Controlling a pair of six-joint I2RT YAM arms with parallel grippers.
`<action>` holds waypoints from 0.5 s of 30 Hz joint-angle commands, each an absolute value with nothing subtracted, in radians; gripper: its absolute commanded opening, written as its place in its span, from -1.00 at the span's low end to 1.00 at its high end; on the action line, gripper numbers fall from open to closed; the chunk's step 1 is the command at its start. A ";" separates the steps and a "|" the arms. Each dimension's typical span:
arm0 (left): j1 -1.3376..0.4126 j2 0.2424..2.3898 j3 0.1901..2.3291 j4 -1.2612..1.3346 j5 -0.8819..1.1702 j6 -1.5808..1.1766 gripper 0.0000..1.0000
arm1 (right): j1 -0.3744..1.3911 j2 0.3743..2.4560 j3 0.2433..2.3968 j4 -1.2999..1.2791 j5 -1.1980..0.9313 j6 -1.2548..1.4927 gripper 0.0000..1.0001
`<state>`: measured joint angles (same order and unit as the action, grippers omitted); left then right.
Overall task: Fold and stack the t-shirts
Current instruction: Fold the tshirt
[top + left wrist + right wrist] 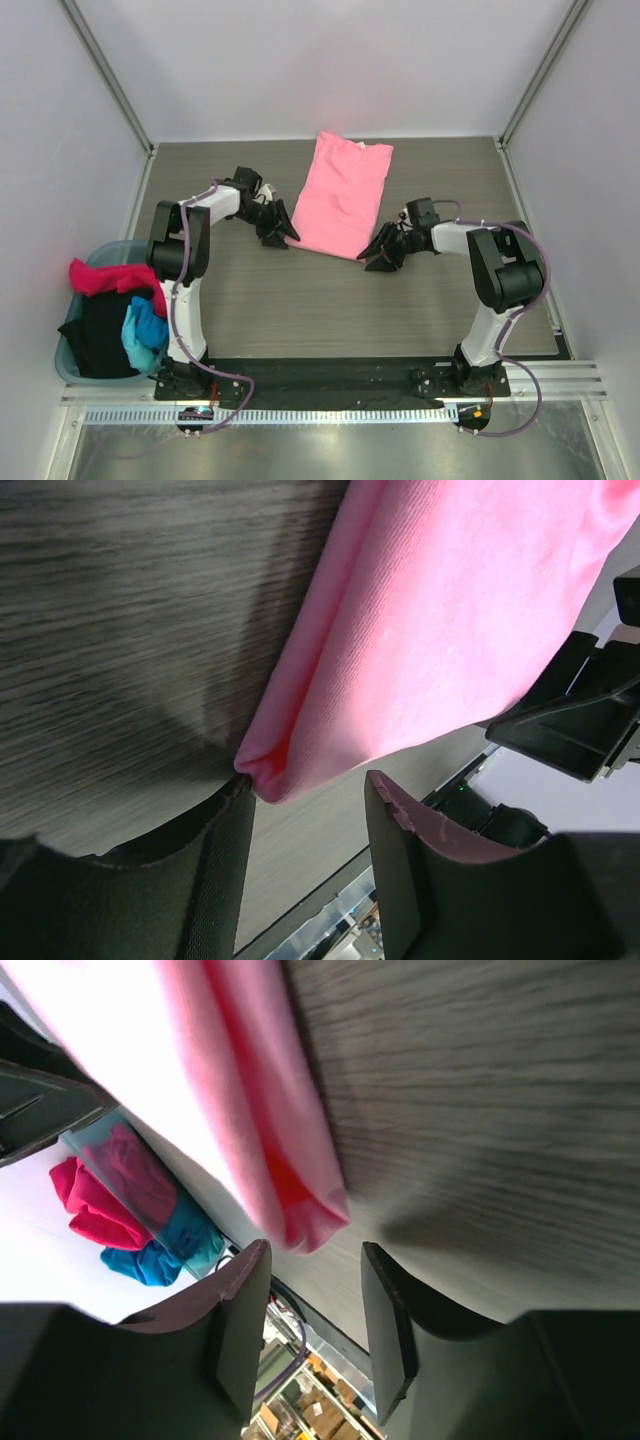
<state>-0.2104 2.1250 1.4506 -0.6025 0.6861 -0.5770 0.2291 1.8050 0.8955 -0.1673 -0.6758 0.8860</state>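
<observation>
A light pink t-shirt [340,195] lies folded into a long strip in the middle of the table, its narrow near end toward the arms. My left gripper [280,228] stands open at that end's left corner. In the left wrist view the corner [268,772] touches the tip of one finger [215,860], just beyond the gap of the left gripper [305,815]. My right gripper [380,252] stands open at the right corner. In the right wrist view that corner [312,1218] lies just ahead of the open right gripper [310,1275].
A teal basket [62,360] sits off the table's left edge, holding a magenta t-shirt [105,278], a black t-shirt [100,335] and a bright blue t-shirt [145,330]. White walls close in the back and sides. A metal rail runs along the near edge.
</observation>
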 commanded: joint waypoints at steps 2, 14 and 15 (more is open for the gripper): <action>-0.212 2.146 1.463 -0.581 0.680 -0.583 -0.04 | 0.232 1.833 0.893 -0.124 -0.660 0.913 -0.09; -0.209 2.141 1.457 -0.591 0.655 -0.578 -0.25 | 0.232 1.868 0.904 -0.107 -0.635 0.933 -0.26; -0.209 2.143 1.457 -0.588 0.655 -0.578 -0.31 | 0.233 1.871 0.904 -0.097 -0.634 0.934 -0.29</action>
<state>-0.2100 2.1311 1.4509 -0.6025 0.6724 -0.5766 0.2291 1.8488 0.8932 -0.1257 -0.6765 0.9234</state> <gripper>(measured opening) 0.360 0.366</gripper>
